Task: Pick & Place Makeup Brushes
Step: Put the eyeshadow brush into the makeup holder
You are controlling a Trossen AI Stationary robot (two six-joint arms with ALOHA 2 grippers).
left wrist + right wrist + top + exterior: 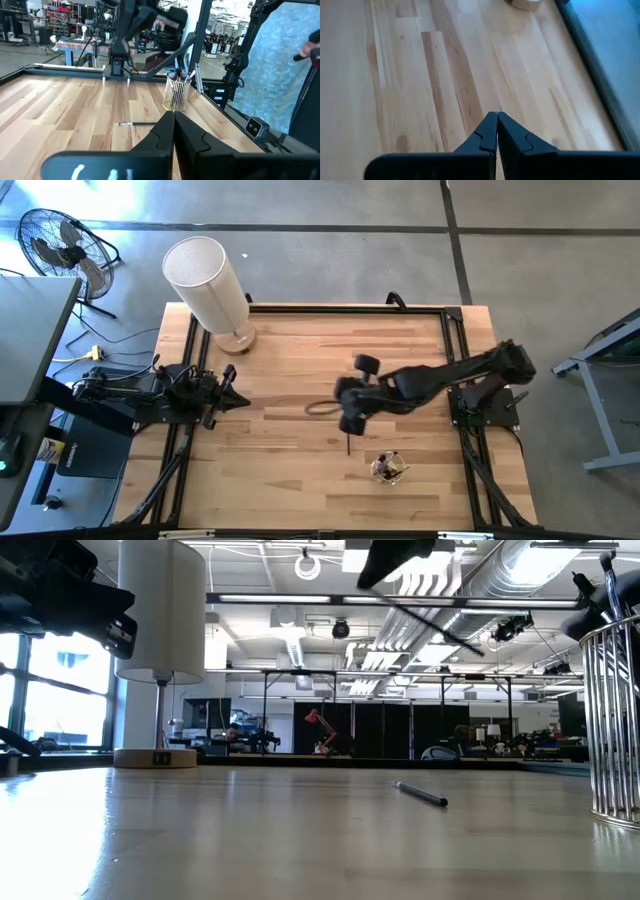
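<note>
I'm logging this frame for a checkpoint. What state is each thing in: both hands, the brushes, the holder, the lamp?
Left hand: shut, at the table's left edge.
Right hand: shut, raised over mid-table, nothing seen between its fingers.
Loose makeup brush: lying flat on the table.
Wire holder: upright.
Brushes in holder: standing.
Lamp: upright.

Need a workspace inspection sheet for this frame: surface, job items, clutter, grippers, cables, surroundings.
Surface: wooden table, mostly bare.
Job's things: one makeup brush lying loose; others standing in the wire holder.
Clutter: lamp at the far-left corner.
Grippers: right gripper shut, above mid-table; a thin dark stick slants beneath it, grip unclear. Left gripper shut, parked at the left edge.
Cables: floor cables left of the table.
Surroundings: floor fan; open workshop behind.
</note>
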